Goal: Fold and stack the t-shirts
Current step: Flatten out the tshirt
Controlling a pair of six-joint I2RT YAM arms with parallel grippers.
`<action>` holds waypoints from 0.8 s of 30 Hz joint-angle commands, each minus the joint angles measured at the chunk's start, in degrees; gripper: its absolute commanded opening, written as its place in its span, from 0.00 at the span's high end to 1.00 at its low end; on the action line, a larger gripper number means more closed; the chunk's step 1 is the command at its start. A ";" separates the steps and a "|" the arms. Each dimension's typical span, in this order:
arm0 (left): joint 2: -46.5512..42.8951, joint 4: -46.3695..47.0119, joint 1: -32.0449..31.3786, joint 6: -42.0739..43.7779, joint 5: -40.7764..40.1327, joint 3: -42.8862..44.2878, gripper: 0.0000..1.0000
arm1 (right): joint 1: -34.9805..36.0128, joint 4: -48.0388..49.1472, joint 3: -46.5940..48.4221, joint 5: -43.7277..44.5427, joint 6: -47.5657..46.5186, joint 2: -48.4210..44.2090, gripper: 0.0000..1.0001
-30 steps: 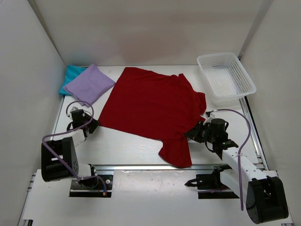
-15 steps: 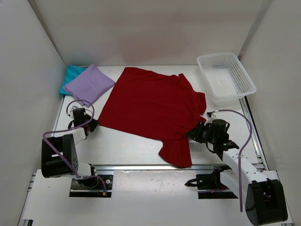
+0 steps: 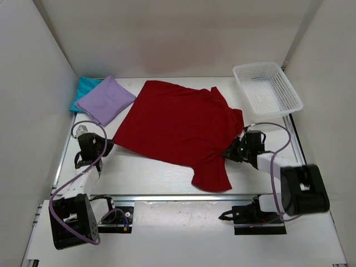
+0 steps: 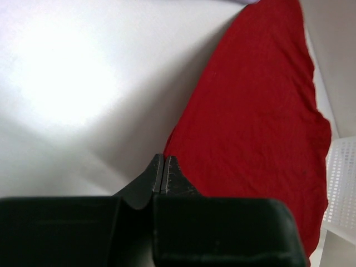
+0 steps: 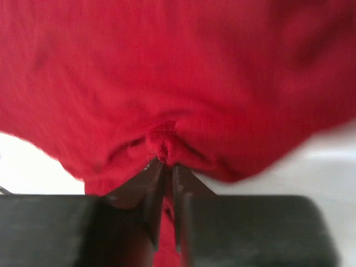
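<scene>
The dark red t-shirt [image 3: 178, 125] lies spread flat across the middle of the table. Its left lower corner meets the tips of my left gripper [image 3: 108, 143], which is shut; in the left wrist view the gripper [image 4: 164, 158] has its fingers pressed together at the edge of the red cloth [image 4: 256, 122]. My right gripper [image 3: 231, 152] is shut on a bunched fold at the shirt's right edge, and the right wrist view shows the gripper [image 5: 167, 164] pinching that fold of red cloth [image 5: 164, 142]. The lavender t-shirt [image 3: 105, 100] lies folded on the teal t-shirt [image 3: 82, 89] at the back left.
A white mesh basket [image 3: 289, 103] stands at the back right, close to the shirt's right sleeve. White walls close in the table on the left, back and right. A metal rail [image 3: 178, 197] runs along the near edge.
My left gripper has shut at the shirt's left corner and its arm has swung upright. The right arm has drawn in towards the shirt's right edge, and the lower sleeve has shifted slightly right.
</scene>
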 commanded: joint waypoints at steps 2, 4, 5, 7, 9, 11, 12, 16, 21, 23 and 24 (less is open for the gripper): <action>-3.64 -2.33 2.44 0.91 4.96 -3.18 1.00 | -1.82 12.06 10.73 -5.79 1.17 12.89 0.99; -4.43 -3.38 2.80 1.96 4.62 -2.66 1.00 | -2.52 12.88 17.48 -9.14 0.75 18.28 1.00; -5.22 -3.48 3.14 2.14 4.62 -2.40 1.00 | -2.62 12.44 21.88 -10.63 0.48 21.34 1.00; -6.19 -4.09 2.36 2.49 4.35 -1.43 1.00 | -2.96 9.29 27.60 -11.78 0.04 23.56 0.96; -5.49 -3.39 1.74 2.32 4.52 -0.64 1.00 | -2.97 5.08 29.74 -8.47 -1.19 21.48 0.79; -4.35 -1.99 0.25 1.88 4.70 -0.03 1.00 | -2.62 2.87 27.30 -5.31 -2.77 17.18 0.56; -3.74 -1.20 -0.71 1.70 3.31 0.33 1.00 | -2.79 1.29 24.85 -2.85 -3.38 14.02 0.46; -1.63 1.52 -4.93 0.21 2.07 1.21 1.00 | -3.23 0.22 14.47 3.15 -3.56 0.23 0.37; -1.53 2.94 -9.32 -0.23 0.31 0.86 1.00 | -2.53 -4.15 -0.03 10.34 -2.78 -12.96 0.46; -1.97 3.90 -9.78 -0.32 0.49 0.51 1.00 | -3.05 -4.70 -3.19 12.02 -2.51 -16.33 0.57; -1.89 4.17 -10.30 -0.93 1.01 0.16 1.00 | -3.40 -4.87 -4.96 12.38 -2.25 -17.90 0.58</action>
